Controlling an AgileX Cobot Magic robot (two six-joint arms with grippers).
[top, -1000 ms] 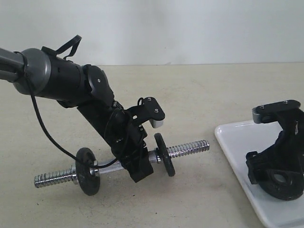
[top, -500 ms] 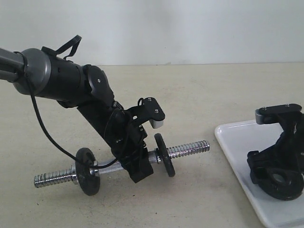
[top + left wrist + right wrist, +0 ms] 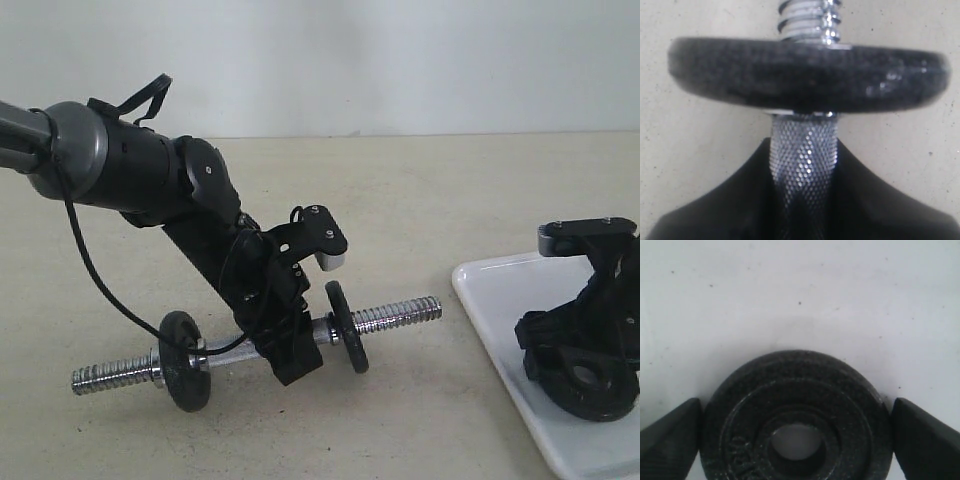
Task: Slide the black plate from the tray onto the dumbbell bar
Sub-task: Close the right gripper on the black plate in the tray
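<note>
The black plate [image 3: 606,403] [image 3: 795,405] lies flat on the white tray [image 3: 490,300] [image 3: 790,290], centre hole up. My right gripper [image 3: 585,372] [image 3: 796,437] is down over it and open. Its fingers [image 3: 670,437] stand on either side of the rim, and a thin gap shows at one side. My left gripper [image 3: 290,355] [image 3: 804,200] is shut on the knurled middle of the dumbbell bar [image 3: 400,313] [image 3: 804,150]. It holds the bar just above the table, right end slightly raised. Two other black discs [image 3: 185,362] [image 3: 346,328] sit on the bar.
The tray sits at the right front of the beige table [image 3: 420,200], and its near edge runs out of view. The bar's threaded right end [image 3: 415,309] points toward the tray with bare table between them. A white wall rises behind.
My right gripper has settled slightly lower around the plate on the tray. The left arm and the bar have not moved.
</note>
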